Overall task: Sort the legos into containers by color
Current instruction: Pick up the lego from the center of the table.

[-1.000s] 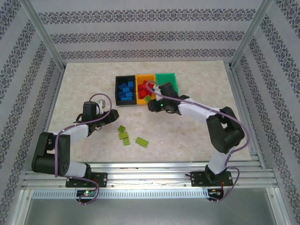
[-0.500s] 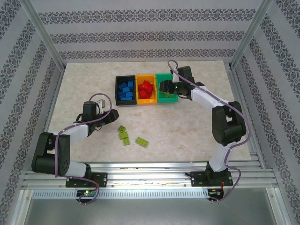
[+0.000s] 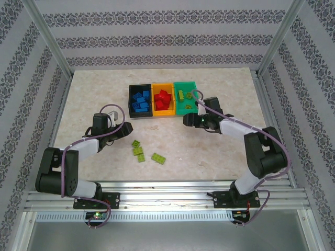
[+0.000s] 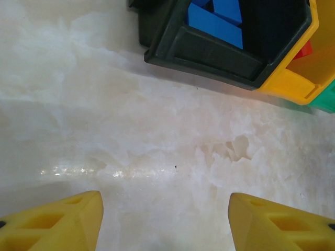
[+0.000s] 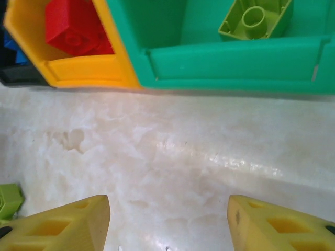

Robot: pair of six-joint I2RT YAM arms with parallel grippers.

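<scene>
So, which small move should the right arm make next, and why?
Probably swing the right tool toward the four lime green studded plastic bricks lying loose on the pale table: its jaws stand open and empty in front of the green plastic bin, and those bricks are not yet sorted.

green bin (image 5: 235,63): top, right cut off | lime brick (image 5: 255,18) inside it: top cropped | another lime brick (image 5: 8,201) left of it: mostly out of frame | my right gripper (image 5: 168,204): fingers cut at bottom
</scene>
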